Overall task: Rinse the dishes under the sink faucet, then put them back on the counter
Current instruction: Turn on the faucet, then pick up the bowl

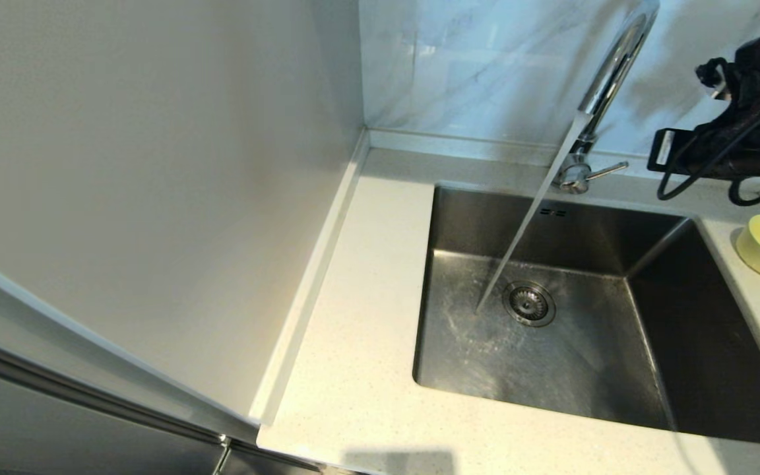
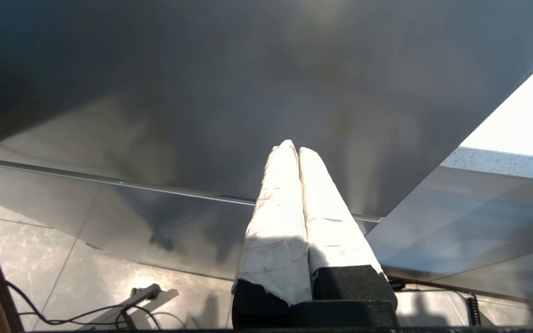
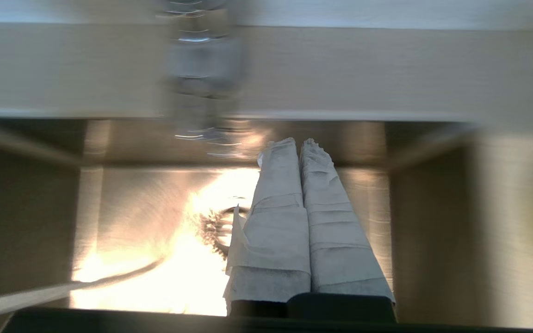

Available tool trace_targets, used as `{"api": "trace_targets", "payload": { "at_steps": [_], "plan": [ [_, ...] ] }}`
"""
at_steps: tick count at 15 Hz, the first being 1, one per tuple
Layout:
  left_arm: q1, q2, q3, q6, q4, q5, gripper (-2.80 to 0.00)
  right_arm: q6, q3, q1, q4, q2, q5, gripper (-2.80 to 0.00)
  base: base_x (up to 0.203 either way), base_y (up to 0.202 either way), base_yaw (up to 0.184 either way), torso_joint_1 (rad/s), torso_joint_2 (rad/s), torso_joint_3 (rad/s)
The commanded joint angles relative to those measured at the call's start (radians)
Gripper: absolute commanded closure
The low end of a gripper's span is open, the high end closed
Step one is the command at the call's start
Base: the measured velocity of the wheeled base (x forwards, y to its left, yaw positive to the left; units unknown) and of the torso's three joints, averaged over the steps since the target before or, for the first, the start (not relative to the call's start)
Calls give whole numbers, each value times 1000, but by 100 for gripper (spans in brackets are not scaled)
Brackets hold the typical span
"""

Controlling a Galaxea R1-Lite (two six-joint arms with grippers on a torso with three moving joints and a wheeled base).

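Right wrist view: sink [image 3: 132, 203] beyond closed fingers [image 3: 285, 194].

We see a plain pale wall [image 1: 156, 165] running along the left edge of the worktop, meeting a grey-veined marble panel [image 1: 472, 66] in the far corner. Below the near left corner, we see a white-edged panel with a grey metal front [image 1: 57, 409]. From the left wrist view we look along a dark brushed-metal surface [image 2: 248, 92] above a floor of glossy marbled tiles [image 2: 63, 273], where a black cable [image 2: 86, 314] trails. Bright light glares off the tiles.
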Motion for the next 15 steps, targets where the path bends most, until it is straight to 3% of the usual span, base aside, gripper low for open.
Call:
{"api": "trace_targets", "payload": {
  "at_steps": [1,6,7,10,15],
  "plan": [
    [0,0,0,0,0,0,0,-37,-11,-57,26,-33,-26,0,0,0,0,0,0,0],
    [0,0,0,0,0,0,0,-210,7,-243,157,-57,-4,0,0,0,0,0,0,0],
    [0,0,0,0,0,0,0,-218,5,-262,158,-50,-2,-280,0,0,0,0,0,0],
    [0,0,0,0,0,0,0,-257,9,-297,165,-20,5,-280,0,0,0,0,0,0],
    [0,0,0,0,0,0,0,-257,4,-340,162,80,13,-280,0,0,0,0,0,0]
  ]
}}
